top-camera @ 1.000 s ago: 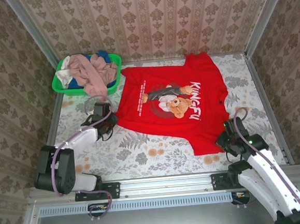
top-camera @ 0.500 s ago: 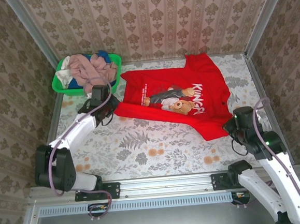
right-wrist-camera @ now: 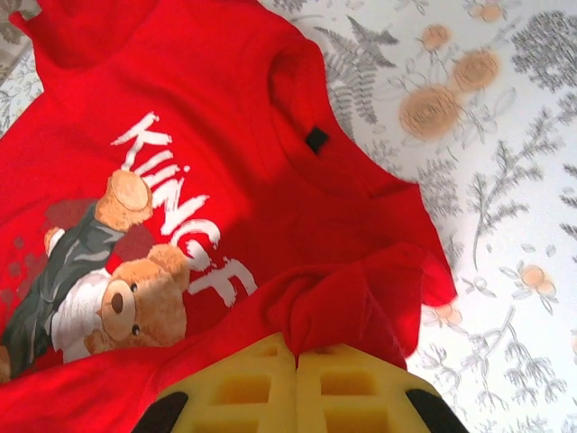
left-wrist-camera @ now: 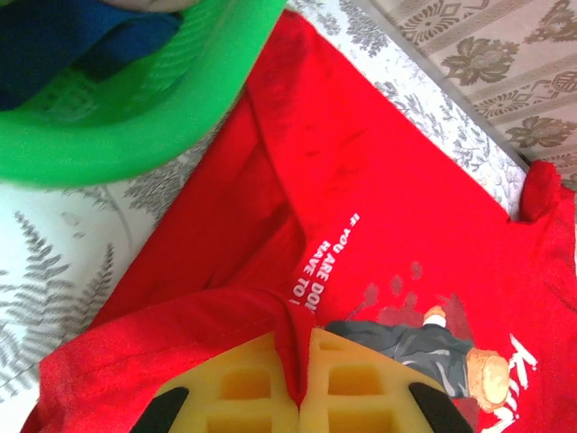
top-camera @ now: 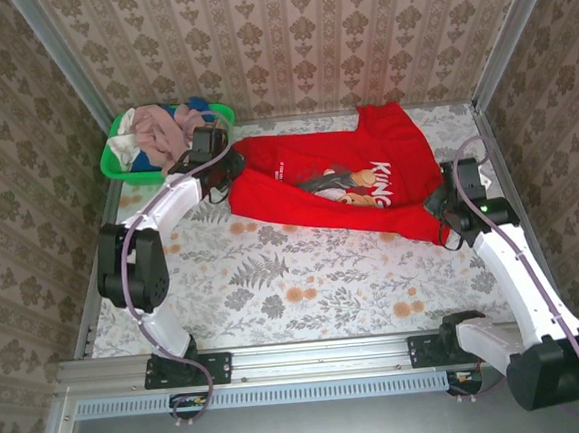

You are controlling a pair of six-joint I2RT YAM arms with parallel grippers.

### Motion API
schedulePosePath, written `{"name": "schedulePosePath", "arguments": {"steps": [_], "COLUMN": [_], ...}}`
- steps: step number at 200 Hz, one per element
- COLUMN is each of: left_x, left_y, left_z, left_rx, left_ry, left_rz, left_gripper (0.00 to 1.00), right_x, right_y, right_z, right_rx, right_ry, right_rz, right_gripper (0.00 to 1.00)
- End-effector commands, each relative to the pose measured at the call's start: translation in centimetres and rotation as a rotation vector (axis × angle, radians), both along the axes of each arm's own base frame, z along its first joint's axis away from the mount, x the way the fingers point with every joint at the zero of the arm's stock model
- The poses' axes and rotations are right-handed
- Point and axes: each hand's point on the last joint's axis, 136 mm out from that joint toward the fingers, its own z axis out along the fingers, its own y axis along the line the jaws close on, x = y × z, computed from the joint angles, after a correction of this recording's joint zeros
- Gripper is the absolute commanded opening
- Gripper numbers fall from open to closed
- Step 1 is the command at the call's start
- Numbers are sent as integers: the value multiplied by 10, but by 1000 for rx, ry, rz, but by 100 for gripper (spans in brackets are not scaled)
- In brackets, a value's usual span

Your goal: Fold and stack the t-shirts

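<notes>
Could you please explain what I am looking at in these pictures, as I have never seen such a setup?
These are two robot arms bolted at the near edge of a flower-patterned table. The overhead picture comes from a fixed camera above and behind them; the other two come from cameras on the wrists, with yellow finger pads in view. A red t-shirt with a teddy-bear print lies on the table. The left gripper and the right gripper are each shut on a pinch of its cloth. A green basket at the far left holds more clothes.
</notes>
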Motion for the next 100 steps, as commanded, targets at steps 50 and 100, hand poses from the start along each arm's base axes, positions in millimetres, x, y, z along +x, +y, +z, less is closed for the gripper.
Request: {"name": "schedulePosePath", "arguments": {"steps": [50,100], "left_x": [21,32], "left_y": [-15,-11], "left_z": [-5,-16], "left_rx": [35,59], "left_ry": [27,40], "left_rz": [-83,-58], "left_gripper": [0,0], "right_x": [70,111], "right_y": [-18,-25], "right_z": [1,-16], "right_rx": [-26,-7], "right_ry": [-21,8], "right_rz": [54,83], "right_gripper": [0,0]}}
